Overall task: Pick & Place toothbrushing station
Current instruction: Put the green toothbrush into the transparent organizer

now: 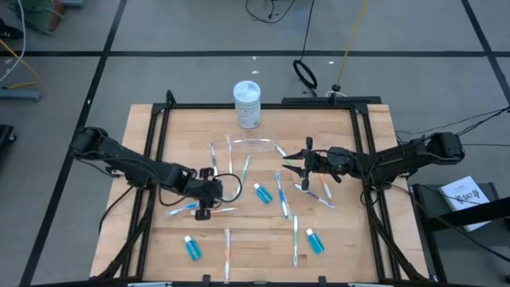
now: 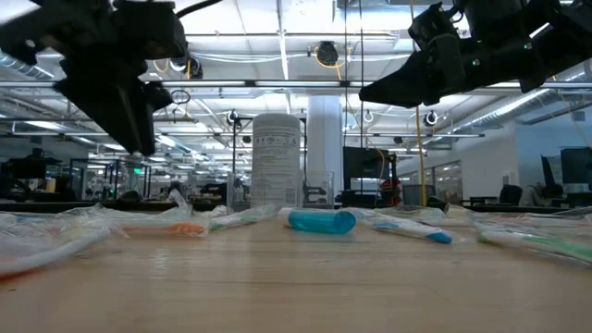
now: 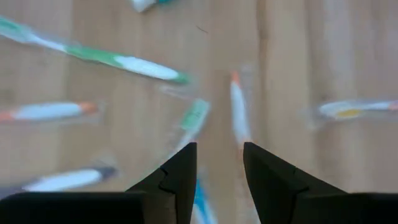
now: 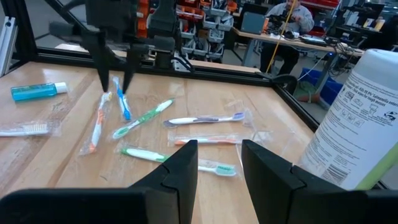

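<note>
Clear holder point(image 1: 253, 144) lying flat on bench point(image 1: 351, 247), just before white jar point(image 1: 247, 104). Left end effector point(image 1: 204, 194) and right end effector point(image 1: 301, 167) both open, empty, hovering over toothbrushes. Advice: grip holder's rim squarely, lift slowly.

Very little can be read here. The white jar point(image 4: 367, 118) carries a label with several lines of small dark print on its side, but only a few words of it can be made out in the right wrist view; in the low view the same jar point(image 2: 277, 159) shows rows of print and a few small symbols that are too small to read. Off the bench, on the floor to the right in the high view, a white sheet point(image 1: 468, 194) bears dark markings that might be large letters or digits, yet they cannot be told apart. The toothbrush wrappers and blue tubes show no readable print.
</note>
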